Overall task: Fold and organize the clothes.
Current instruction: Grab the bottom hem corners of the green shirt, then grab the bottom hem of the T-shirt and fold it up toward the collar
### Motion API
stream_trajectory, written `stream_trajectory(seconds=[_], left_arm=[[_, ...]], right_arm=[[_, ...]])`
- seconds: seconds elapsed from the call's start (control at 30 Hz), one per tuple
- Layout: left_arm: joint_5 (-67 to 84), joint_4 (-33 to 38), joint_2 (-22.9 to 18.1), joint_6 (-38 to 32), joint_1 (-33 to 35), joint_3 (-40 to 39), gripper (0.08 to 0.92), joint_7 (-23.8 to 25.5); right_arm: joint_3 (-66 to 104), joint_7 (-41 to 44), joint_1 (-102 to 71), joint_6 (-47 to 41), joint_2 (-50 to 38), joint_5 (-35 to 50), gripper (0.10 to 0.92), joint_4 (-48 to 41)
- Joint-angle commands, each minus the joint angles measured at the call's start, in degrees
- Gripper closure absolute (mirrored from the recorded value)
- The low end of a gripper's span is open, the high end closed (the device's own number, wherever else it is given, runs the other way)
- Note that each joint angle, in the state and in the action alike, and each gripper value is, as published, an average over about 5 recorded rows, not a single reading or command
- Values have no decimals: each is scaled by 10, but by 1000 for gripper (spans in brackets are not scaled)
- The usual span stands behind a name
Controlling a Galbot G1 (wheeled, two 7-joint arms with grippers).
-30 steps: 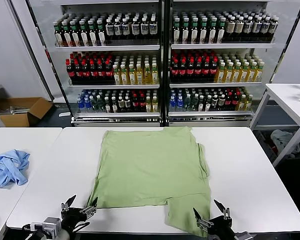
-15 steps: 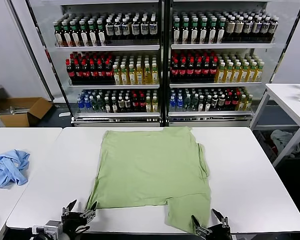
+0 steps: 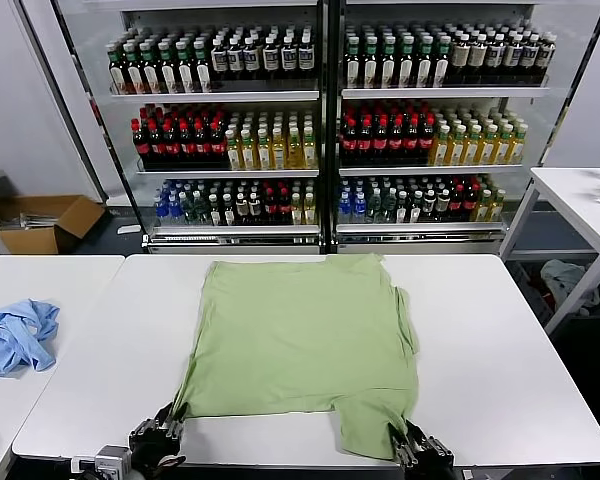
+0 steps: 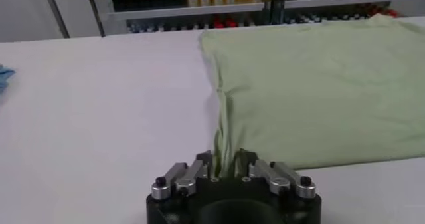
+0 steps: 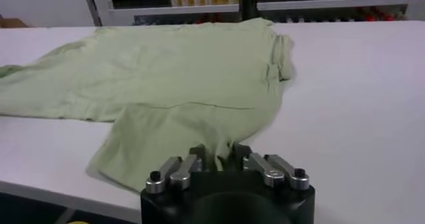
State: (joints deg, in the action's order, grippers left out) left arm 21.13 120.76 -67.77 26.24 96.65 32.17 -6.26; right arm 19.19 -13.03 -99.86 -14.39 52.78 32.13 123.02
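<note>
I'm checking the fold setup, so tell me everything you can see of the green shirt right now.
The green shirt is light green, thin soft-looking cloth, spread flat with its plain side up on the white table. A collar shows at the right edge, and a loose flap reaches the near table edge. The left gripper is closing on its near left corner; the right gripper is closing on the flap's right side.

I've got a white table (image 3: 500, 340) centre frame, a second white table (image 3: 40, 280) to the left with a blue garment (image 3: 18, 335) on it, and a third (image 3: 580, 200) at far right. Behind: two glass-door coolers (image 3: 325, 120) packed with bottles. Open cardboard box (image 3: 40, 220) on the dark floor, left, against a pale wall.
</note>
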Motion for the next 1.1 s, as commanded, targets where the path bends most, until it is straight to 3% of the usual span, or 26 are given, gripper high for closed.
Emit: stream_trajectory(seconds=[0.03,0.17,0.43,0.8,1.1], left_arm=[[-1,0,-1,0,-1,-1,862,0],[-4,-3,-3,-2,-5,-3,917,3],[-12,36,0,-20,13,7,919,-1],[8,129,39,-20,153,47,919,-26],[16,221,62,0,247,100,919,-43]], right_arm=[[-5,-3,-1,0,0,8,909,-1],[-2,-1,6,1,0,11,919,-4],[75,35,-13,-11,-21,55,919,46],[239,138,-172,-56,-28,84,919,146],[265,161,-216,-65,-17,59,919,195]])
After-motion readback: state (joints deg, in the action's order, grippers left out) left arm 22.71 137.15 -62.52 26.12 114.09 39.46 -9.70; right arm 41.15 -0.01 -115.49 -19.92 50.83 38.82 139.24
